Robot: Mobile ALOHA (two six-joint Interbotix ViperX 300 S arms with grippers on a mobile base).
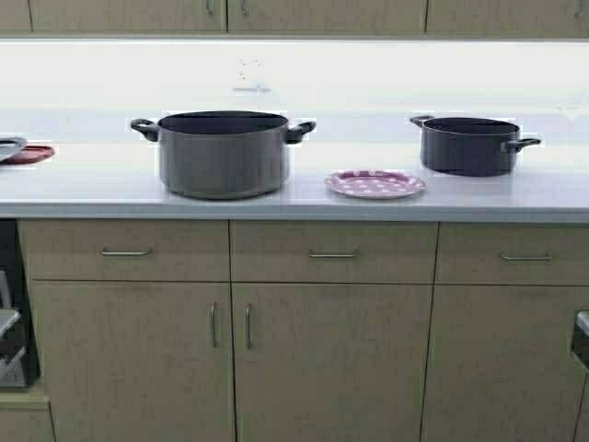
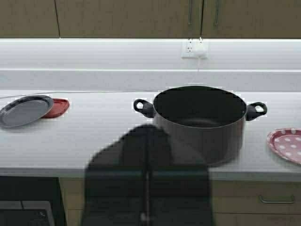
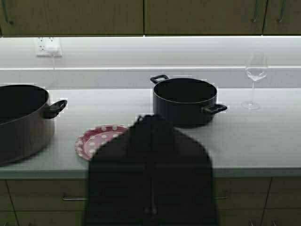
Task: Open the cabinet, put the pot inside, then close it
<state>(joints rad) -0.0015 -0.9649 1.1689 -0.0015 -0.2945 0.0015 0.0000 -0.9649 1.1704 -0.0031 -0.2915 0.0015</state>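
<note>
A pink dotted plate (image 1: 375,184) lies beside a smaller dark pot (image 1: 470,145).

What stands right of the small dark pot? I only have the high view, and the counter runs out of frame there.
Observer: A clear stemmed wine glass stands upright there, apart from the small near-black metal pot.
Operator: And at the left end, past the large grey-brown metal stockpot?
Observer: A round grey plate lies there, touching a flat red item.
Operator: Where are the grippers?
Observer: Both hang in front of the counter edge: the left gripper faces the stockpot, the right gripper faces the small pot.
</note>
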